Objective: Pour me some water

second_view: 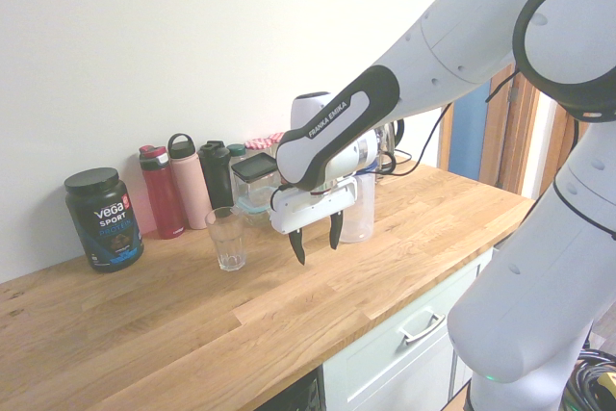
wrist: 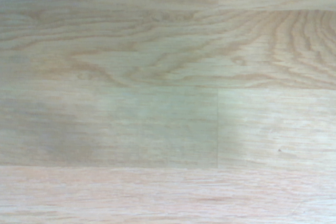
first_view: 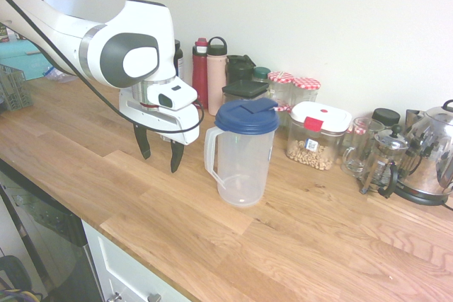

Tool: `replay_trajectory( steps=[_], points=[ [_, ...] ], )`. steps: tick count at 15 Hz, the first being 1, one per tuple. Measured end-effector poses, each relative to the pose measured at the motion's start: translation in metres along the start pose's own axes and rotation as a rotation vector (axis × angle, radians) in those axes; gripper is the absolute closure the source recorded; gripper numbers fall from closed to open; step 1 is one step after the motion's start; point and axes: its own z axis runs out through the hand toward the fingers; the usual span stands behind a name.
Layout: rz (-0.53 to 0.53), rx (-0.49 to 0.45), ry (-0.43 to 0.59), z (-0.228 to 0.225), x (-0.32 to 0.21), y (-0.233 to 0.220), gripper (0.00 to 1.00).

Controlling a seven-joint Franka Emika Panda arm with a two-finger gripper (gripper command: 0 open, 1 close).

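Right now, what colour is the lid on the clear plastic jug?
Dark blue. The lid of the jug shows best in the first exterior view.

My wooden tabletop point(first_view: 297, 245) carries a jug point(first_view: 243, 153) with a blue lid. Behind the jug stand bottles point(first_view: 210, 72) and jars point(first_view: 297, 93) along the wall; a glass point(second_view: 226, 238) stands near it, a kettle point(first_view: 432, 153) farther off.
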Motion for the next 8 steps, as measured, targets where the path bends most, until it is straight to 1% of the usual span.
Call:
replay_trajectory(
  steps=[2,4,6,8],
  points=[
    [0.017,0.004,-0.006,0.001,0.001,-0.001,0.00],
    [0.054,0.042,0.033,-0.023,0.006,-0.007,0.00],
    [0.113,0.099,0.109,-0.078,0.012,0.002,0.00],
    [0.165,0.130,0.157,-0.130,0.008,0.029,0.00]
  ],
)
